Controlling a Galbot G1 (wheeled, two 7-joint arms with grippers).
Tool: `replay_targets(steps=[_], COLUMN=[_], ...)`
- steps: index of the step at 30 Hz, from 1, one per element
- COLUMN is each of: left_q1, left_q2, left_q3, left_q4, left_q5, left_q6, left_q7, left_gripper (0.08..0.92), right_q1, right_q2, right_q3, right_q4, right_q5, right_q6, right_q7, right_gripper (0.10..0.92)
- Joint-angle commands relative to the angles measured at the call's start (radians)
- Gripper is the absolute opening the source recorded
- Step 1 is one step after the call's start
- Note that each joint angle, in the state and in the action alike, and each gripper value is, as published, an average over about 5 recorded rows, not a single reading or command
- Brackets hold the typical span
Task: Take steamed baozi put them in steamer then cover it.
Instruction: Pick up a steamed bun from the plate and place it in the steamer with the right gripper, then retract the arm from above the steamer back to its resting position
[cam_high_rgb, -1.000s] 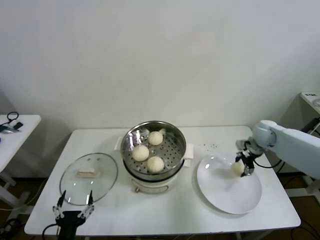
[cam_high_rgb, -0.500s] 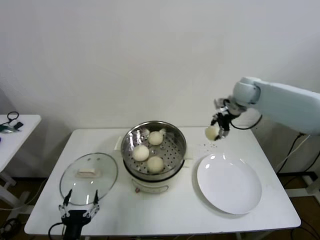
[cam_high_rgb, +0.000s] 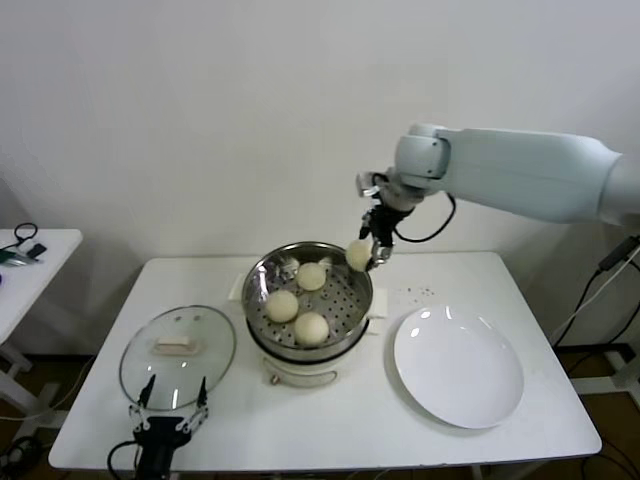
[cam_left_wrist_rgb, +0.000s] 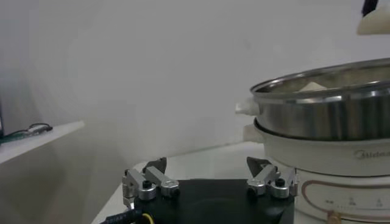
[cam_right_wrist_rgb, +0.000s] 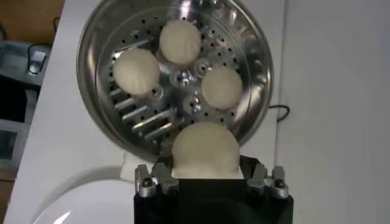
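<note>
The steel steamer (cam_high_rgb: 352, 272) stands mid-table on its cream base and holds three baozi (cam_high_rgb: 311, 327) on the perforated floor (cam_right_wrist_rgb: 152, 115). A further baozi (cam_high_rgb: 359, 254) hangs above the steamer's back right rim, and my right gripper (cam_high_rgb: 372, 252) is shut on it. In the right wrist view that baozi (cam_right_wrist_rgb: 204, 150) sits between the fingers, over the rim (cam_right_wrist_rgb: 259, 79). The glass cover (cam_high_rgb: 178, 355) lies flat on the table left of the steamer. My left gripper (cam_high_rgb: 172, 400) waits open at the front edge, just before the cover; in its wrist view the left gripper (cam_left_wrist_rgb: 207, 176) holds nothing.
A flat white plate (cam_high_rgb: 459, 366) lies bare to the right of the steamer. Small dark specks (cam_high_rgb: 418, 292) dot the table behind it. A side table (cam_high_rgb: 30, 262) stands off to the left. The wall is close behind.
My right gripper has lifted the baozi off the white plate and carried it up and leftward to above the steamer's rim. The left gripper has crept slightly toward the cover.
</note>
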Motion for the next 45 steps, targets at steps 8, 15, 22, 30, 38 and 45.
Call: replay_targets(steps=[8,15,22,30,38,45], left_q1=[-0.014,-0.025,-0.038,-0.048,-0.049,-0.041], left_q2=[0.014,0.014,0.009,0.012,0.015,0.019], left_q3=[-0.013,-0.015,-0.010,-0.009,-0.010,-0.010], left_q4=[0.025,0.052,0.055,0.063,0.060,0.052], left_q5=[-0.019,-0.025,-0.020,-0.018,-0.019,-0.021], left_q6=[-0.011,-0.013,-0.003,0.001,0.002,0.006], left_q7=[-0.001,-0.002,-0.002,-0.003,-0.003,-0.004], left_gripper=[0.823,0.823,0.823,0.823,0.823,0.823], right_q1=[-0.127,-0.176,-0.201,-0.197,-0.139,-0.083], right_q2=[0.205,0.201,0.208,0.195,0.156,0.058], right_q3=[-0.071,-0.078,-0.065,-0.051,-0.016,0.056], right_q4=[-0.104,-0.131,-0.168,-0.158,-0.116,-0.042], right_q5=[0.059,0.021,-0.021,-0.051,-0.031,-0.022], right_q6=[-0.028,-0.021,-0.004,0.004,0.010,0.032], right_q7=[0.046,0.044,0.025,0.016,0.012,0.015], right_gripper=[0.704,0.704,0.704,0.766,0.822,0.823])
